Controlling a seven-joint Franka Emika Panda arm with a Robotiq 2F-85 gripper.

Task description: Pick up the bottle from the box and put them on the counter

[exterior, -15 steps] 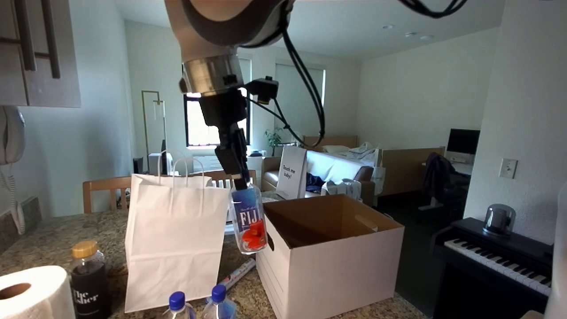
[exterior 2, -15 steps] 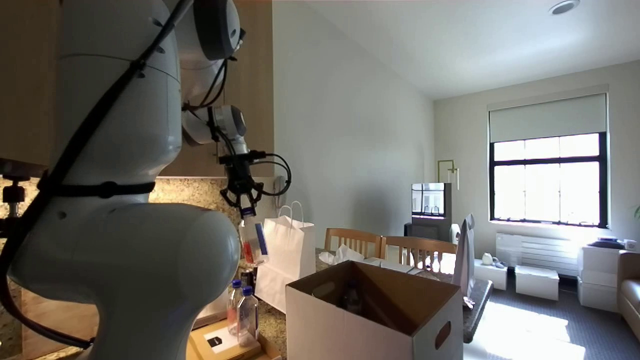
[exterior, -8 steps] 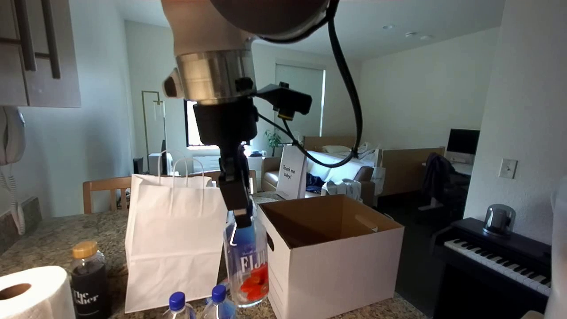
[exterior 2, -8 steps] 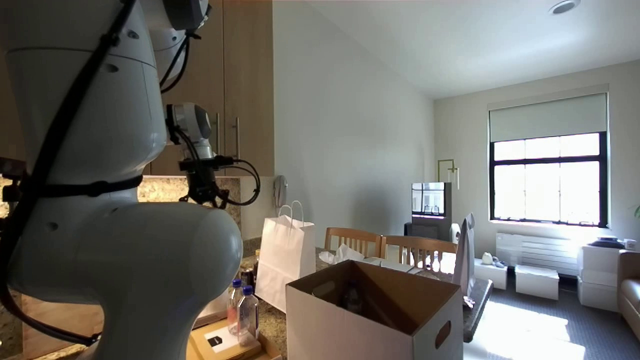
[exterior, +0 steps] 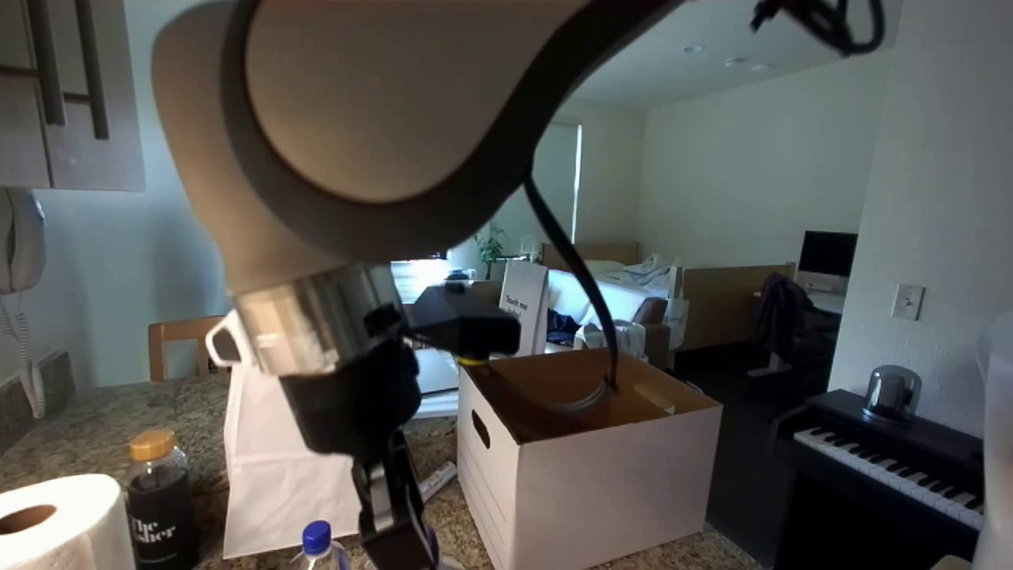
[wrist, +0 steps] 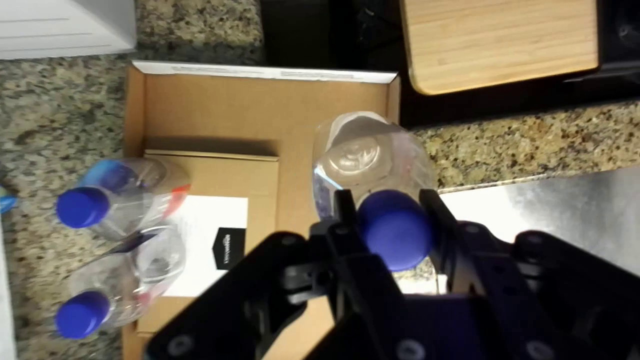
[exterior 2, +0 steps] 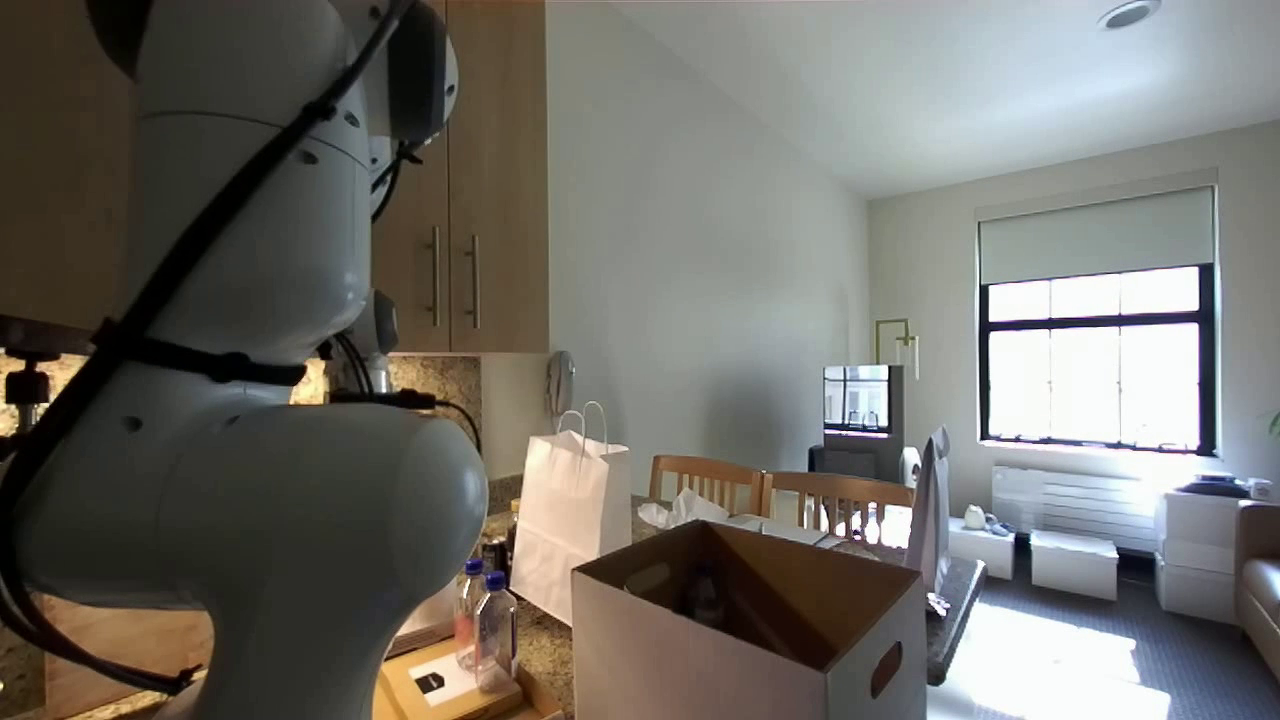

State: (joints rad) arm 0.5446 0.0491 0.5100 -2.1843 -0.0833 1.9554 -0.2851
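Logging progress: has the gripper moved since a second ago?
Yes, down: in an exterior view, the low end of the gripper went from higher than the box to about level with its base.

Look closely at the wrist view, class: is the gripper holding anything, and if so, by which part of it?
Yes: the gripper holds a clear plastic bottle by its blue cap, pinched from two opposite sides.
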